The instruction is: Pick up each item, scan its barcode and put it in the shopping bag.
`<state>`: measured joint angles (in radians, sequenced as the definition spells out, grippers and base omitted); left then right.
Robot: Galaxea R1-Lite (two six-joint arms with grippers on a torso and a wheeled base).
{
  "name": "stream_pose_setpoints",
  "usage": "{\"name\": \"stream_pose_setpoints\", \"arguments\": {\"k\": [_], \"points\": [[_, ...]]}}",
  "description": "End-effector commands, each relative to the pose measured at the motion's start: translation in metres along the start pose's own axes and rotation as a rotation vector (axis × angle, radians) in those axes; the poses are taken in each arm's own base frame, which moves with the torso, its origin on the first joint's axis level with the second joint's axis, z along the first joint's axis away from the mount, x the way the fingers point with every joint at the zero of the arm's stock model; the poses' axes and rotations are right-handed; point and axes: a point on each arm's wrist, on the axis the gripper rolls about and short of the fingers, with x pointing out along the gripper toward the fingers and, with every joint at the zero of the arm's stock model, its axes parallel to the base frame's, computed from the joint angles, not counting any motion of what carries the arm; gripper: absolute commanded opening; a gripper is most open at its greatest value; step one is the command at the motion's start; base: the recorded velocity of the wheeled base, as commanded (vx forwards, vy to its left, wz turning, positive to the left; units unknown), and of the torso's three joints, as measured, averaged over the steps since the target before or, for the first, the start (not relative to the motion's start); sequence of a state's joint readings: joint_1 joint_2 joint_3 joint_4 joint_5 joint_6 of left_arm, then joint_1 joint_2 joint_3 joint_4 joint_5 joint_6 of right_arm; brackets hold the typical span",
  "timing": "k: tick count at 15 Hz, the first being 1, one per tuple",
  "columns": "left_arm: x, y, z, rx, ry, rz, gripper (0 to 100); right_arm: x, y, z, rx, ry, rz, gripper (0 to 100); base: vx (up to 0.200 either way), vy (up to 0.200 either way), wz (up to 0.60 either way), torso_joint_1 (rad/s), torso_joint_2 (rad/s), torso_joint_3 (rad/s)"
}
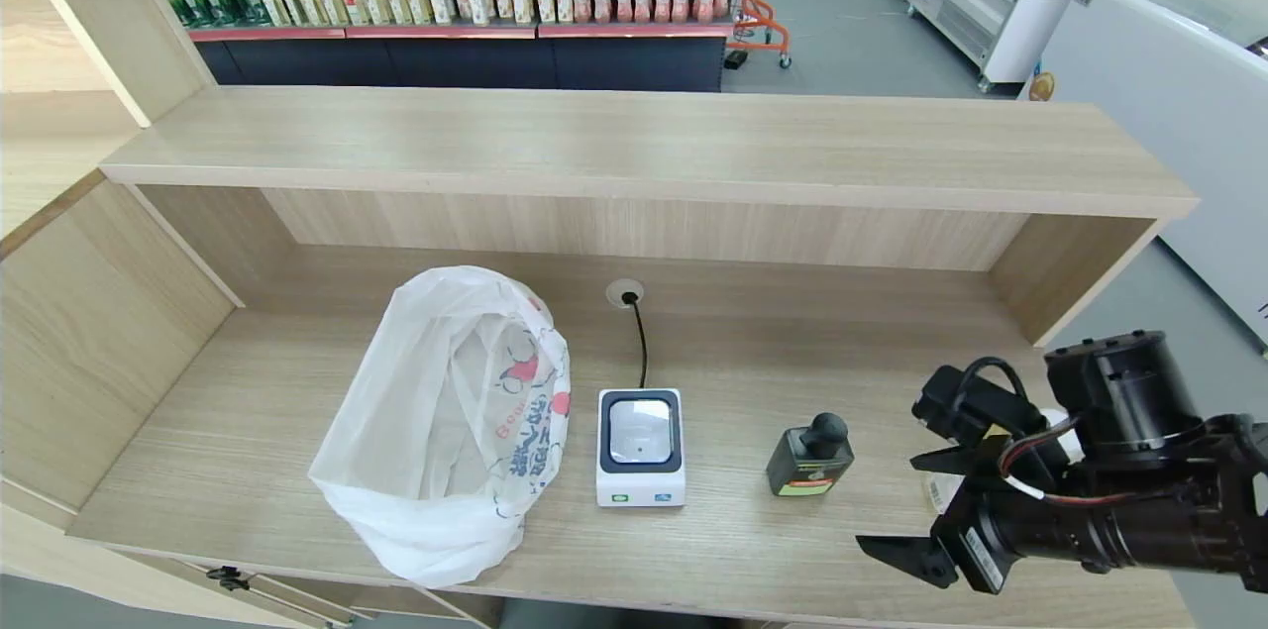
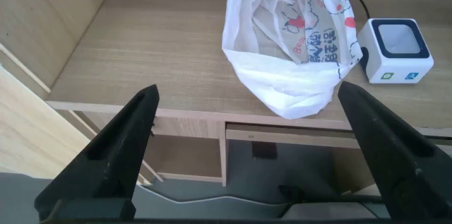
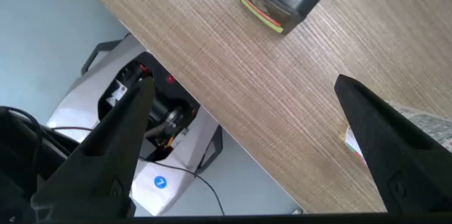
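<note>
A white plastic bag (image 1: 446, 421) stands open on the left of the wooden tabletop (image 1: 248, 431). Just beside it, to the right, sits a white scanner (image 1: 641, 446) with a black cable (image 1: 641, 342) running back to a hole in the tabletop. Farther right stands a dark bottle (image 1: 810, 459). The right pincer (image 1: 887, 500) hangs near the bottle, fingers spread apart.

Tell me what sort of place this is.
Likely a shop checkout: a scanner and bag sit on a wooden counter, with shelves of bottled drinks behind.
</note>
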<state>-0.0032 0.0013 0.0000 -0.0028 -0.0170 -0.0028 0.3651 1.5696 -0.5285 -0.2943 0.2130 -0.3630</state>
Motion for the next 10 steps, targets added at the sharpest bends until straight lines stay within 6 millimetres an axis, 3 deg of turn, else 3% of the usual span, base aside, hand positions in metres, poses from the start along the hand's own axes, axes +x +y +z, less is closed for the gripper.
{"name": "stream_pose_setpoints", "arguments": {"k": [1, 10], "points": [[0.0, 0.0, 0.0, 0.0, 0.0, 0.0, 100, 0.015, 0.0, -0.005, -0.016, 0.043, 0.022, 100, 0.0, 0.0, 0.0, 0.0, 0.0, 0.0], [0.0, 0.0, 0.0, 0.0, 0.0, 0.0, 100, 0.046, -0.007, 0.003, -0.118, -0.081, -0.017, 100, 0.0, 0.0, 0.0, 0.0, 0.0, 0.0]]}}
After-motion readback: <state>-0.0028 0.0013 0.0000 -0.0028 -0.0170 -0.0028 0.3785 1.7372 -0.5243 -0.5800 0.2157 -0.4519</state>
